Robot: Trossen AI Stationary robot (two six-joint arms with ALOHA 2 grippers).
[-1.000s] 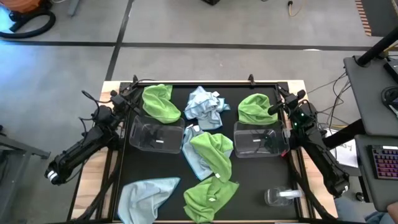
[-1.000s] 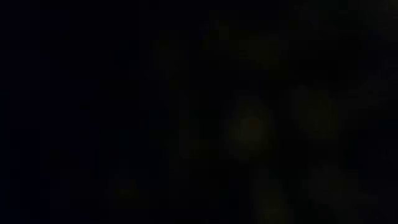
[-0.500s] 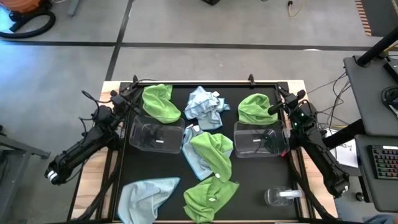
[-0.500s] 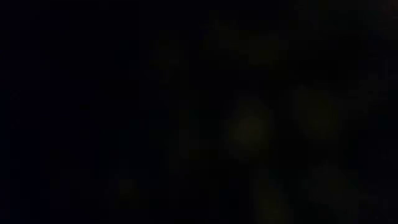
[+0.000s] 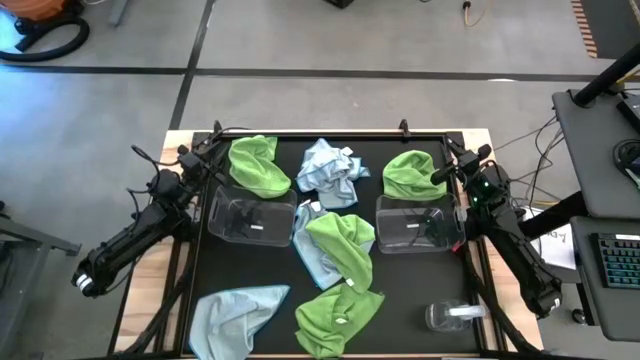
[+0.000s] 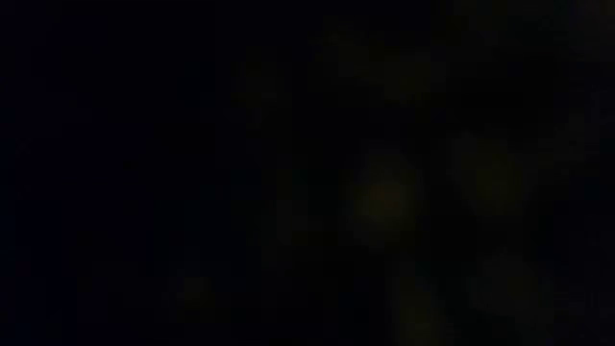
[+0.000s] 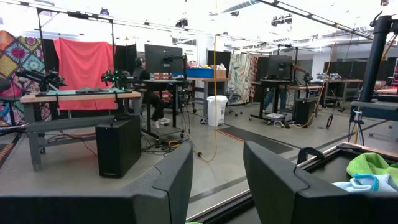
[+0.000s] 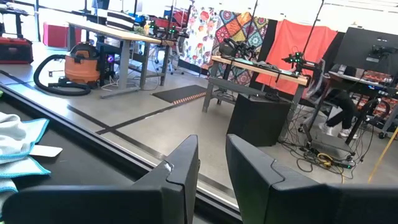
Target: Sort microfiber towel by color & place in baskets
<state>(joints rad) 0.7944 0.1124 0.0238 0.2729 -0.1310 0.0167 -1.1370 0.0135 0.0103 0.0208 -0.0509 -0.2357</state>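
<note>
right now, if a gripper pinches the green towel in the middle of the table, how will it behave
The green towel lies crumpled in soft folds, so it will probably hang limp and drape rather than hold its shape. It overlaps a blue towel, so lifting may drag that one along. It looks thin and light, so a push would likely bunch it up instead of sliding it whole.
</note>
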